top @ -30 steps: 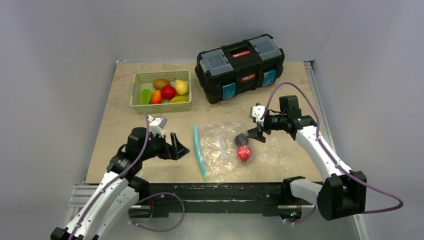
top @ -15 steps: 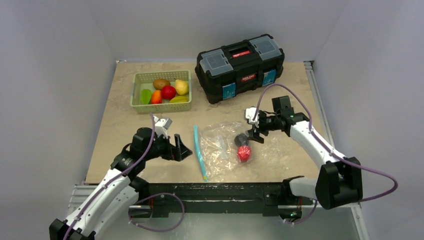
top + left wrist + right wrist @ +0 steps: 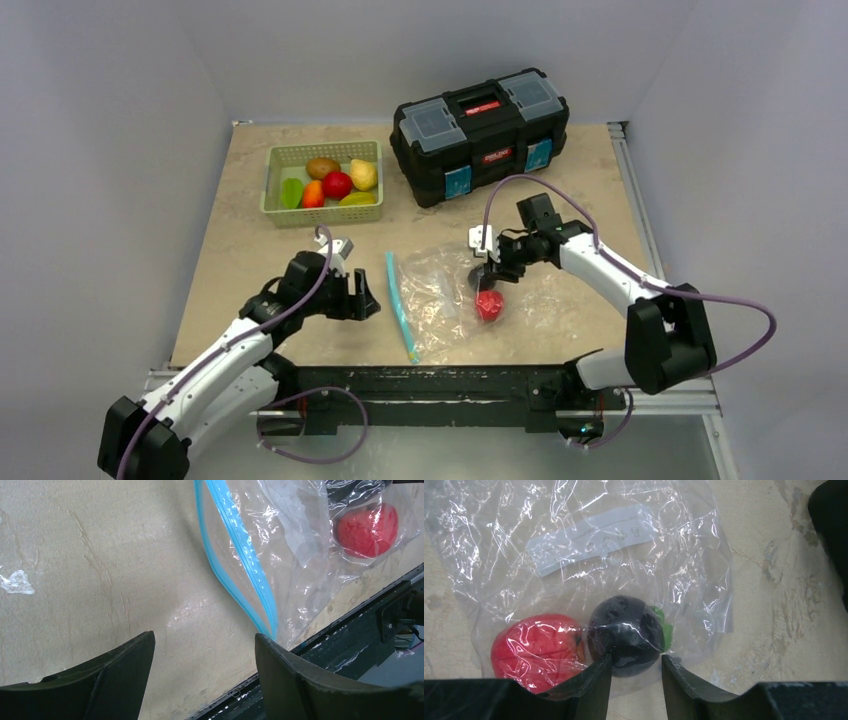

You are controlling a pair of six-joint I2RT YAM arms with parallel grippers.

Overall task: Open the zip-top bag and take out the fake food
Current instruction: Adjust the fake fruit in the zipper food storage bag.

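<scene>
The clear zip-top bag (image 3: 440,295) lies flat near the table's front edge, its teal zip strip (image 3: 398,298) on its left side. Inside it are two pieces of fake food: a red fruit (image 3: 489,305) and a dark round one (image 3: 481,277). My right gripper (image 3: 487,268) hovers over the bag's right end. In the right wrist view its jaws (image 3: 635,659) stand narrowly apart, open, flanking the bag's edge just below the dark fruit (image 3: 626,635), beside the red fruit (image 3: 539,650). My left gripper (image 3: 360,297) is open left of the strip (image 3: 240,545), holding nothing (image 3: 202,640).
A green basket (image 3: 320,212) with several plastic fruits stands at the back left. A black toolbox (image 3: 480,135) sits at the back, behind the bag. The black rail (image 3: 430,380) runs along the table's front edge, close to the bag's near corner.
Left gripper moved down and narrowed. Right gripper moved down over the dark fruit and its jaws came much closer together.
</scene>
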